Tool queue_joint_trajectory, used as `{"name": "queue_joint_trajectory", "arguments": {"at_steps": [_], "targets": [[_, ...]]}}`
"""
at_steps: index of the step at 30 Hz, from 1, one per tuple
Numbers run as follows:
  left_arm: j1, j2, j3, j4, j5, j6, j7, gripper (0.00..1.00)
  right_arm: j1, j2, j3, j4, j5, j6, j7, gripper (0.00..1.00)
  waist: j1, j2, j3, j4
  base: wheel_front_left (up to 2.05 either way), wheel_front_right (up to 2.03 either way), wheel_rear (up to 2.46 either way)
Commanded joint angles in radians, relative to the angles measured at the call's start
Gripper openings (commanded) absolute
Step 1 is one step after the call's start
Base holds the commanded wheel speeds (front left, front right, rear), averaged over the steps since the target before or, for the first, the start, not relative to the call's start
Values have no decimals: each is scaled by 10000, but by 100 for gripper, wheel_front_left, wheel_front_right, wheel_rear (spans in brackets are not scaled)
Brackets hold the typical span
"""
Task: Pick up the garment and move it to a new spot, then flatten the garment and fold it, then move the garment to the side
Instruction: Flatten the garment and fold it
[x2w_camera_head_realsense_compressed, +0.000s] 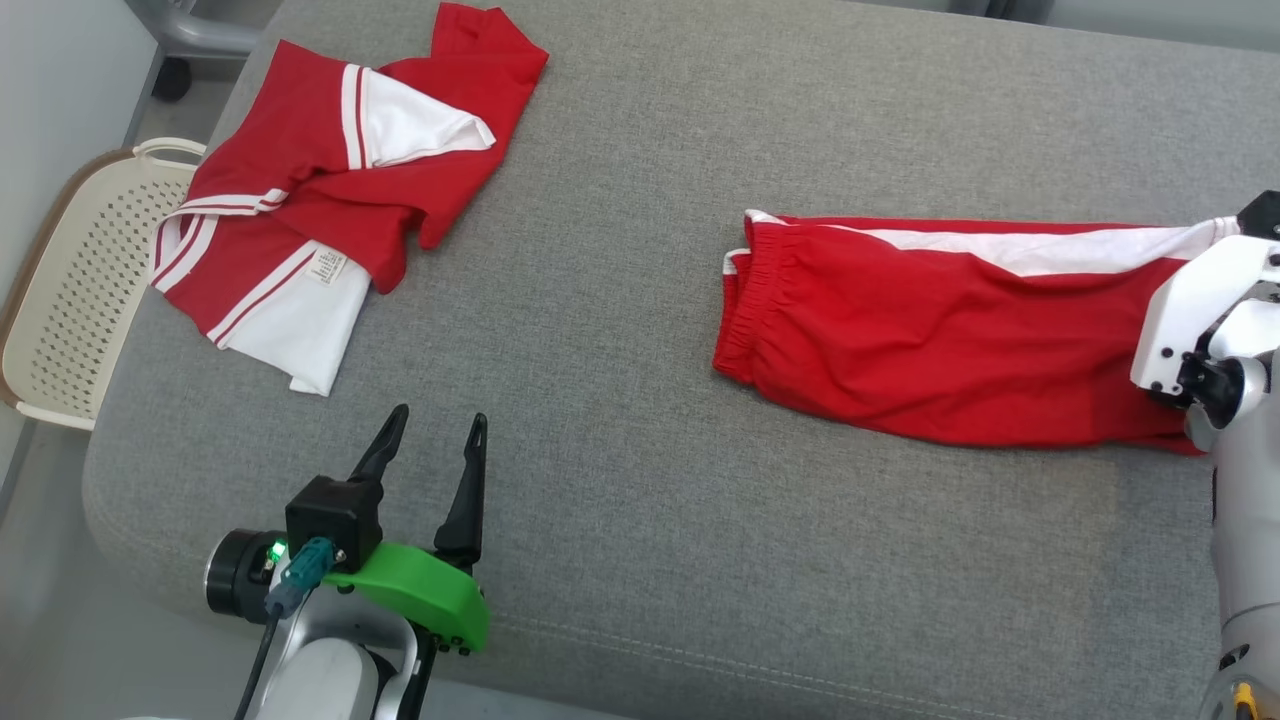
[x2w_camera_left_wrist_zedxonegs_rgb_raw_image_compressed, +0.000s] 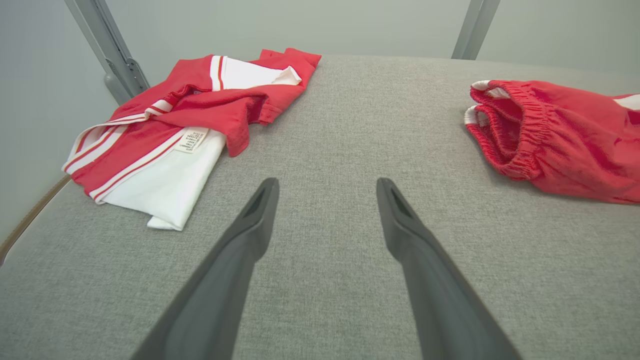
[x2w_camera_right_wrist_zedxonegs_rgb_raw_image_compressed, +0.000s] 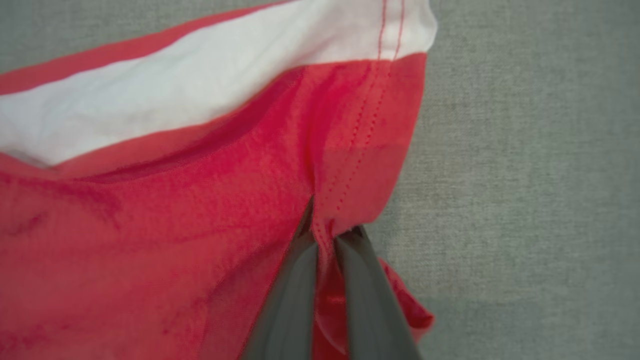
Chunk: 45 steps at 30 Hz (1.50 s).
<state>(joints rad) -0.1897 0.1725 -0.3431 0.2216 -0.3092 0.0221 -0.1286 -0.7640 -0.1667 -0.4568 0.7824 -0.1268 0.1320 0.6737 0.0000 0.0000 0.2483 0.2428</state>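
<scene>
The garment (x2w_camera_head_realsense_compressed: 950, 330) is a pair of red trousers with a white side stripe, lying flat across the right half of the grey padded table (x2w_camera_head_realsense_compressed: 640, 520). Its elastic waistband points left and also shows in the left wrist view, garment (x2w_camera_left_wrist_zedxonegs_rgb_raw_image_compressed: 560, 140). My right gripper (x2w_camera_right_wrist_zedxonegs_rgb_raw_image_compressed: 327, 232) is shut on the red hem at the garment's (x2w_camera_right_wrist_zedxonegs_rgb_raw_image_compressed: 200, 200) right end, with cloth pinched between the fingers. In the head view only that arm's white wrist (x2w_camera_head_realsense_compressed: 1200, 330) shows over the hem. My left gripper (x2w_camera_head_realsense_compressed: 435, 435) hovers open and empty near the front left, left gripper (x2w_camera_left_wrist_zedxonegs_rgb_raw_image_compressed: 325, 190).
A crumpled red and white shirt (x2w_camera_head_realsense_compressed: 320, 190) lies at the table's back left, shirt (x2w_camera_left_wrist_zedxonegs_rgb_raw_image_compressed: 190, 120). A cream perforated basket (x2w_camera_head_realsense_compressed: 80, 290) stands off the left edge. Bare grey surface lies between the two garments.
</scene>
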Motion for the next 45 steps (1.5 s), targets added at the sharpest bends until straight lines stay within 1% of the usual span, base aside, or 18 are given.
{"name": "queue_joint_trajectory", "arguments": {"at_steps": [1, 6, 9, 12, 15, 24, 29, 33, 35, 45], "targets": [[76, 69, 4, -6, -44, 72, 16, 100, 137, -229, -172, -134, -268, -24, 99, 0, 0, 0, -46, -60, 0, 0, 0], [18, 68, -66, 2, -34, 83, -8, 100, 127, -534, -358, -571, -775, -21, 317, 0, 0, 0, -134, -62, 0, 0, 0], [11, 60, -78, 31, -78, 115, -31, 100, -36, -498, -329, -796, -856, -21, 485, 0, 0, 0, -184, -65, 0, 0, 0], [32, 57, -87, 62, -90, 137, -41, 100, -121, -318, -97, -886, -812, -20, 710, 0, 0, 0, -249, -64, 0, 0, 0], [45, 24, -114, 129, -139, 141, -53, 100, -227, -28, 475, -1040, -538, -20, 1021, 0, 0, 0, -376, -24, 0, 0, 0], [181, 47, -228, 313, -264, 114, -69, 100, -169, 505, 2875, -1276, 812, -20, 1330, 0, 0, 0, -951, 353, 0, 0, 0], [306, 27, -319, 351, -305, 111, -58, 100, -187, 743, 3608, -1059, 1328, -20, 1317, 0, 0, 0, -1112, 631, 0, 0, 0], [340, -39, -430, 364, -335, 83, -24, 100, -344, 861, 3748, -607, 1397, -20, 1254, 0, 0, 0, -1139, 954, 0, 0, 0], [324, -75, -486, 364, -349, 77, -39, 100, -457, 937, 3661, -419, 1491, -18, 1097, 0, 0, 0, -1090, 1129, 0, 0, 0], [218, -248, -680, 535, -416, 56, -209, 100, -814, 1073, 3168, 732, 769, -18, 685, 0, 0, 0, -862, 1768, 0, 0, 0]]}}
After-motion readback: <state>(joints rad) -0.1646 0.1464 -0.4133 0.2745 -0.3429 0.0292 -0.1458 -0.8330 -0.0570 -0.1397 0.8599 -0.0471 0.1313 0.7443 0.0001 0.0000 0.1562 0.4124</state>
